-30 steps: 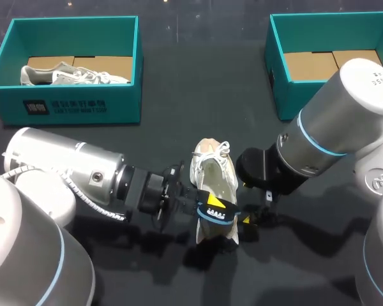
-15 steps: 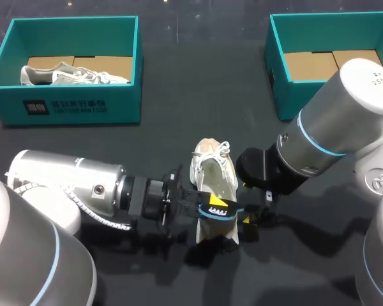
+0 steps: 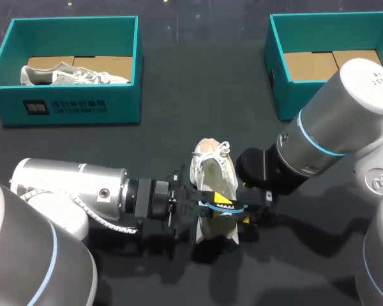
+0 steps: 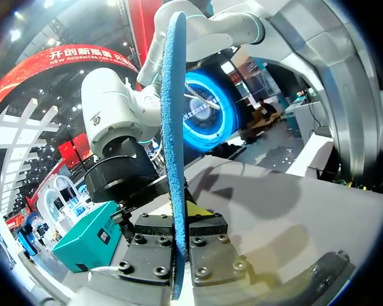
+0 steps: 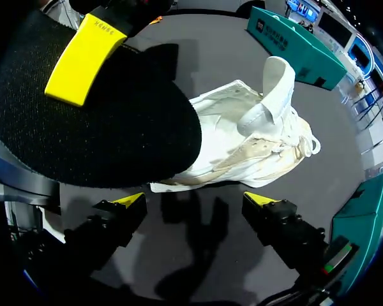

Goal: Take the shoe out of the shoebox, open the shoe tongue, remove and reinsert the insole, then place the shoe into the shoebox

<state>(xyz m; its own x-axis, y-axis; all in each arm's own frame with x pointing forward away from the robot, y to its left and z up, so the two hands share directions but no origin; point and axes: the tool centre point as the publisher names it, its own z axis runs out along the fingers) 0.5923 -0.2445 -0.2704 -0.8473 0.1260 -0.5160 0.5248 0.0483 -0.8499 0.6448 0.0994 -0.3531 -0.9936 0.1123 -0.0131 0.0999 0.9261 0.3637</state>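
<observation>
The white shoe (image 3: 214, 175) lies on the dark table between my two arms, toe pointing away, its tongue (image 5: 276, 80) pulled up. My left gripper (image 3: 218, 205) is shut on the insole (image 3: 212, 211), black on top and blue underneath, held over the shoe's heel. In the left wrist view the insole (image 4: 174, 146) stands edge-on between the fingers of the left gripper (image 4: 179, 220). My right gripper (image 5: 196, 201) stands open beside the shoe (image 5: 242, 140), nothing between its fingers. The insole (image 5: 108, 127) looms over it there, the left arm's yellow fingertip (image 5: 84, 60) pressed on it.
A teal shoebox (image 3: 70, 105) at the back left holds another pale shoe (image 3: 73, 74). A second teal shoebox (image 3: 276, 76) at the back right shows only its cardboard floor. My right gripper (image 3: 250, 220) is close against the shoe's right side.
My left arm has lowered and rolled its wrist, turning the insole from flat towards edge-on over the heel. The shoe and the right arm have not moved.
</observation>
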